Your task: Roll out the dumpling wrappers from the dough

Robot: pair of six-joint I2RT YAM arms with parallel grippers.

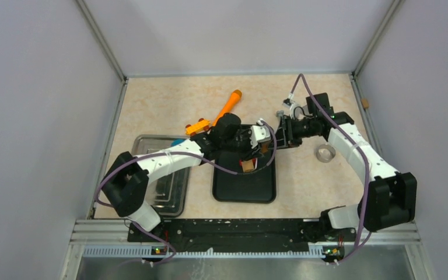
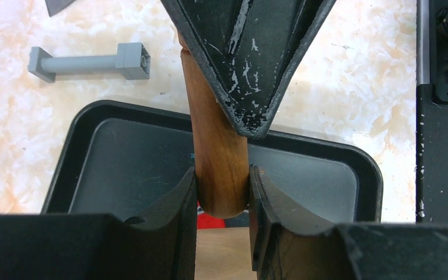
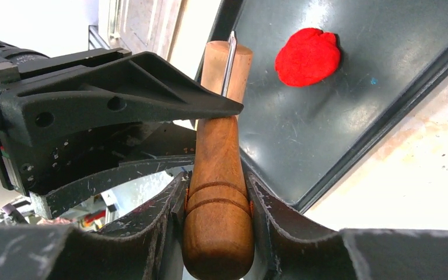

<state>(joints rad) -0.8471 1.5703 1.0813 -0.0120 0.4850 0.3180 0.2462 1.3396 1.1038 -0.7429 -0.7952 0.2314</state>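
The red dough (image 3: 307, 56) is a small flat blob on the black tray (image 3: 303, 146). A sliver of the dough also shows in the left wrist view (image 2: 211, 221), under the pin. Both grippers hold one wooden rolling pin (image 3: 217, 175) over the tray. My right gripper (image 3: 219, 189) is shut on the dark grooved handle end. My left gripper (image 2: 221, 178) is shut on the same handle (image 2: 216, 140), closer to the pale barrel (image 1: 248, 165). In the top view my left gripper (image 1: 249, 149) and right gripper (image 1: 280, 135) meet above the tray (image 1: 242, 189), which hides most of the dough.
A steel tray (image 1: 166, 189) lies at the left with a blue disc (image 1: 177, 142) at its far edge. An orange tool (image 1: 228, 105) and an orange block (image 1: 198, 126) lie behind the black tray. A metal ring (image 1: 325, 153) sits at the right. A grey bar (image 2: 87, 61) lies beyond the tray.
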